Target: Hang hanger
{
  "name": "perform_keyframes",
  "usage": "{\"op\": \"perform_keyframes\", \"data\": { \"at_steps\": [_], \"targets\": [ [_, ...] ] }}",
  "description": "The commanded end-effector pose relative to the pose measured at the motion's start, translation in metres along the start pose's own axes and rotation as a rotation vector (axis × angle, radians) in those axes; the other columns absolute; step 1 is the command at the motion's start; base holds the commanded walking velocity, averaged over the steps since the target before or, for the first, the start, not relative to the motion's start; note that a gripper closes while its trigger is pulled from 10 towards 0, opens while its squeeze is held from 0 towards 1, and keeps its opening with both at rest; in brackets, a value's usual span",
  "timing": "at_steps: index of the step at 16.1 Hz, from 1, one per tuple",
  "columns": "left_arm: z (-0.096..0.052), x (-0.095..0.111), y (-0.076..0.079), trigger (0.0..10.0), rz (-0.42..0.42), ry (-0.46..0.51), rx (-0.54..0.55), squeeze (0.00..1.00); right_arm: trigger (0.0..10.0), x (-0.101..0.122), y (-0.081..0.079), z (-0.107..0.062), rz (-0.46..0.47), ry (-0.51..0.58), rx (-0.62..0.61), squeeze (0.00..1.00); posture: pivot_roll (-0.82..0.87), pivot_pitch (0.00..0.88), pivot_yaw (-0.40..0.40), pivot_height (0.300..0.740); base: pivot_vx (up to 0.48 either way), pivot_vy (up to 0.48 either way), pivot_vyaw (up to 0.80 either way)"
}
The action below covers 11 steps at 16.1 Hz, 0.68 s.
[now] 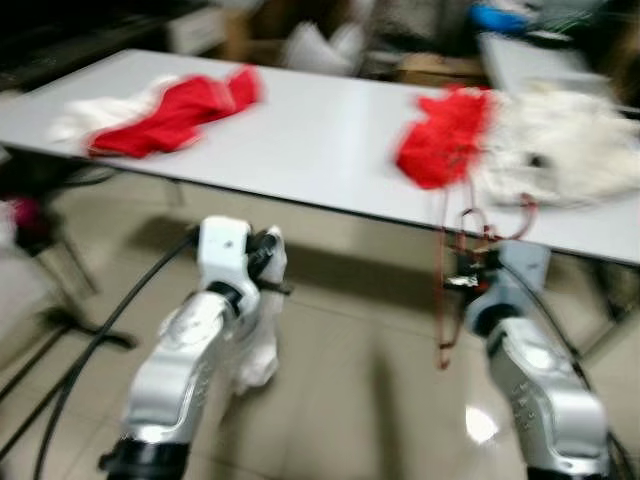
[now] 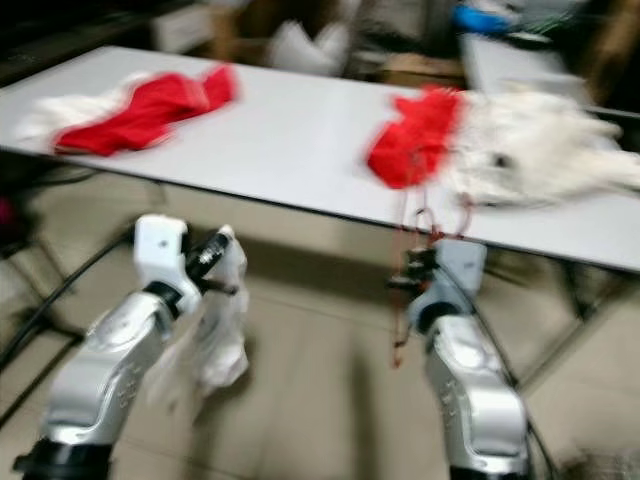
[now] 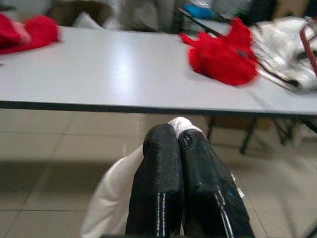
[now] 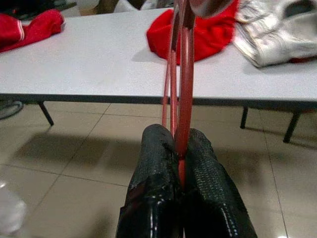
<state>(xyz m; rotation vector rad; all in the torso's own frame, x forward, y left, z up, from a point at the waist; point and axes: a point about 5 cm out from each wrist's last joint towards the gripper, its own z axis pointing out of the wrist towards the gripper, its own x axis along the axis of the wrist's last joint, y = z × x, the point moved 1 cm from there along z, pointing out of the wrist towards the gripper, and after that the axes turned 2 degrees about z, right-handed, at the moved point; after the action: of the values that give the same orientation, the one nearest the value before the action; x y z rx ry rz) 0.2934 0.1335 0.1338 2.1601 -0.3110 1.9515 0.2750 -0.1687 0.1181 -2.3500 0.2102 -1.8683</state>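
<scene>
Red hanger (image 4: 181, 74): pinched in closed right claw (image 4: 179, 148), below counter (image 1: 320, 140) edge. Left claw (image 3: 179, 141): closed on white cloth (image 3: 111, 198).

Head cameras: a stereo pair looking forward and down from above both arms at the long white table (image 1: 300, 140), which lies a little way ahead across tiled floor (image 1: 350, 380); both frames are blurred. Left wrist camera: above table height, facing the table's near edge along the left end effector (image 3: 179, 141). Right wrist camera: likewise above table height, sighting along the right end effector (image 4: 179, 136). All four views share the table and the red cloth (image 4: 208, 29) on it.
</scene>
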Motion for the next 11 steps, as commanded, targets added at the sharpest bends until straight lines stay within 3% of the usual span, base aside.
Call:
{"op": "perform_keyframes", "data": {
  "at_steps": [1, 11],
  "targets": [
    [0.0024, 0.0081, 0.0017, 10.0, -0.006, 0.031, -0.009, 0.00, 10.0, 0.0034, 0.0039, -0.0012, -0.004, 0.011, -0.010, 0.00, -0.09, 0.000, 0.001, 0.740, 0.000, 0.000, 0.00],
    [0.0005, 0.0093, 0.0016, 10.0, -0.008, 0.044, -0.033, 0.00, 10.0, 0.0028, 0.0030, -0.0017, -0.022, 0.008, -0.009, 0.00, -0.09, 0.000, 0.001, 0.740, 0.000, 0.000, 0.00]
  ]
}}
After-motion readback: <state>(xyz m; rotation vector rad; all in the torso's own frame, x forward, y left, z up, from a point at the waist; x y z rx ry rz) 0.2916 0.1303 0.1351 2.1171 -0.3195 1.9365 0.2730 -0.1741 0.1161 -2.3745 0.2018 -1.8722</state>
